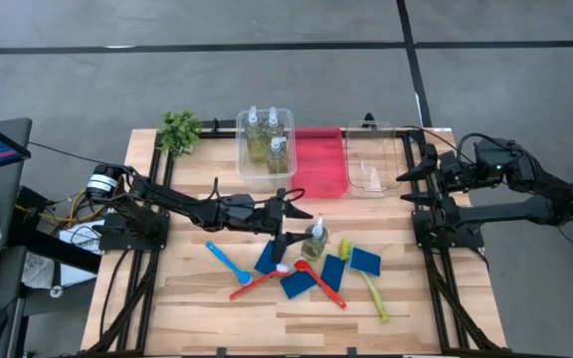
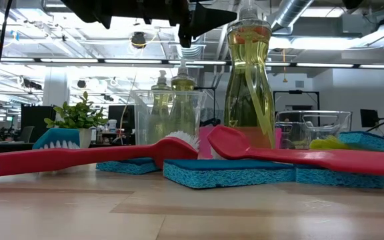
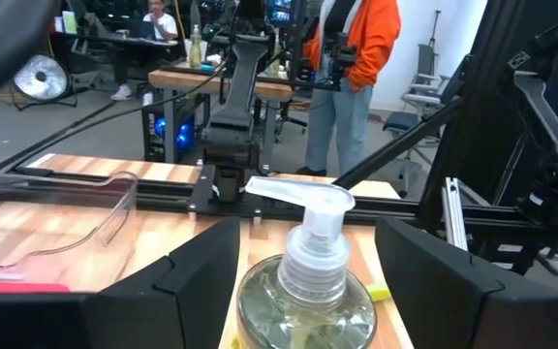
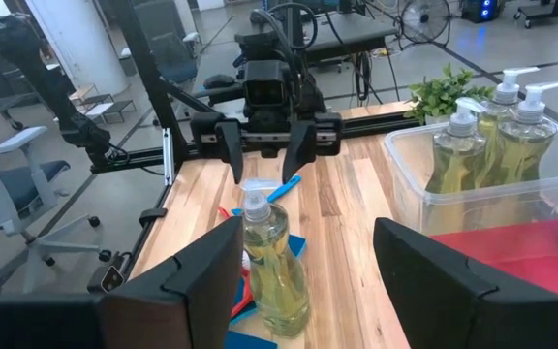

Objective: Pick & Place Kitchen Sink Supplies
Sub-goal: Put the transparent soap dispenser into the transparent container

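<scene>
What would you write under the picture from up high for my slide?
Left gripper open by the last soap bottle on the table; three bottles already in the clear bin.

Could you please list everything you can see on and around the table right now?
Bottles in bin: three, yellow-green, white tops, in the clear bin.
Loose bottle: one, yellow-green, table middle.
Sponges: four, blue, table front.
Brushes: two red, one blue, one yellow-green, among the sponges.
Clear bin: one, back left.
Red bin: one, back middle.
Empty clear bin: one, back right.
Plant: one, green, back left corner.
Left gripper: open, by the loose bottle.
Right gripper: open, right edge.
</scene>
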`<state>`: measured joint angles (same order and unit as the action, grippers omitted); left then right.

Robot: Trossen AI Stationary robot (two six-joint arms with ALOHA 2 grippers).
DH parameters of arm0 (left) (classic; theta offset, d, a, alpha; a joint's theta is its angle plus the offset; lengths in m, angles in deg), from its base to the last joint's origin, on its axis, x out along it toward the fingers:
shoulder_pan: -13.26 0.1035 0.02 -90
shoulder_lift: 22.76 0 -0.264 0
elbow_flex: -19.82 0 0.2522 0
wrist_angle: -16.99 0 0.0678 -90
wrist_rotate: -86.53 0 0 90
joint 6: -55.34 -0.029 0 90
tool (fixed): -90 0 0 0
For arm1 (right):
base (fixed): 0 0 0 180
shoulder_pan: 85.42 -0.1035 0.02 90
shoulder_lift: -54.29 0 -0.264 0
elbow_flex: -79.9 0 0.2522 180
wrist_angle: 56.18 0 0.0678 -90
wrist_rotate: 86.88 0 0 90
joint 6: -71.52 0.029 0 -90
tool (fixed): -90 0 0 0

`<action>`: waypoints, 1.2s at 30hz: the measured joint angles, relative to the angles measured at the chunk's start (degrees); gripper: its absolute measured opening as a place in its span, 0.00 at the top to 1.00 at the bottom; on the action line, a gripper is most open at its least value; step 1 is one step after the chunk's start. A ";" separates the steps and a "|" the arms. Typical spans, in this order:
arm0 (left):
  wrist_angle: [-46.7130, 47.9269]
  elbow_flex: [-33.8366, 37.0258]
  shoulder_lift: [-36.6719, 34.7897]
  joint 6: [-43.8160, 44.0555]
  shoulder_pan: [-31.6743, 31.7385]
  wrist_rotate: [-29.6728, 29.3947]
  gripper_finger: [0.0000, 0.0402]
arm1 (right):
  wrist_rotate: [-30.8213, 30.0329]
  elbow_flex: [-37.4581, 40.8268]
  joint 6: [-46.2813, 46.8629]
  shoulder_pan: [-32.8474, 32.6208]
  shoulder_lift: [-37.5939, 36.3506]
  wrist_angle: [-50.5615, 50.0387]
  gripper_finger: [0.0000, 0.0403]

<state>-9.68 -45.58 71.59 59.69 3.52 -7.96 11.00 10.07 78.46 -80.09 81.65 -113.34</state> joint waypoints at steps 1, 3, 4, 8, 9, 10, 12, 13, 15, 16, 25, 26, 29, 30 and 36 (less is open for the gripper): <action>-0.01 0.00 0.00 0.59 0.00 -0.02 0.40 | 0.00 0.00 0.00 0.00 0.00 -0.01 0.44; 0.00 0.00 0.00 1.07 0.00 -0.02 0.40 | 0.00 0.00 0.00 0.00 0.00 0.00 0.44; 0.00 0.00 0.00 1.10 0.00 -0.02 0.40 | 0.00 0.00 0.00 0.00 0.00 0.00 0.44; 0.00 0.00 0.00 1.10 0.02 -0.02 0.39 | 0.00 0.00 0.01 0.00 0.00 -0.01 0.44; 0.00 0.00 0.00 1.10 0.02 -0.02 0.39 | 0.00 0.00 0.01 0.00 0.00 0.00 0.44; 0.00 0.00 0.00 1.08 0.02 -0.02 0.39 | 0.00 0.00 0.01 0.00 0.00 0.00 0.44; 0.00 0.00 0.00 0.98 0.02 -0.02 0.39 | 0.00 0.00 0.00 0.00 0.00 0.00 0.44; 0.00 -0.01 0.04 0.94 0.02 -0.02 0.39 | 0.00 0.00 0.00 0.00 0.00 0.00 0.44; -0.05 -0.07 0.43 0.90 0.02 -0.02 0.39 | 0.00 0.00 0.00 0.00 0.00 0.00 0.44; 0.17 -0.07 0.54 0.90 0.02 -0.02 0.39 | 0.00 0.00 0.01 0.00 0.00 -0.02 0.44; -2.64 -0.76 4.11 0.99 0.02 -0.01 0.38 | 0.02 0.00 0.09 0.00 0.00 -0.02 0.44; -2.78 -1.37 4.79 0.99 0.02 0.02 0.37 | 0.02 0.00 0.12 0.01 0.00 0.00 0.44; -3.01 -3.60 7.11 0.83 0.16 0.02 0.37 | 0.02 0.00 0.19 0.01 0.00 0.01 0.44; -3.05 -4.39 7.92 0.78 0.26 0.04 0.37 | 0.02 0.00 0.20 0.00 0.00 0.00 0.44; -3.21 -8.06 12.06 0.79 0.52 0.22 0.38 | 0.02 0.00 0.20 0.00 0.00 0.04 0.44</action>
<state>-12.89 -53.64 83.65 60.48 4.05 -7.74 11.02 10.07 78.65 -80.09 81.65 -113.30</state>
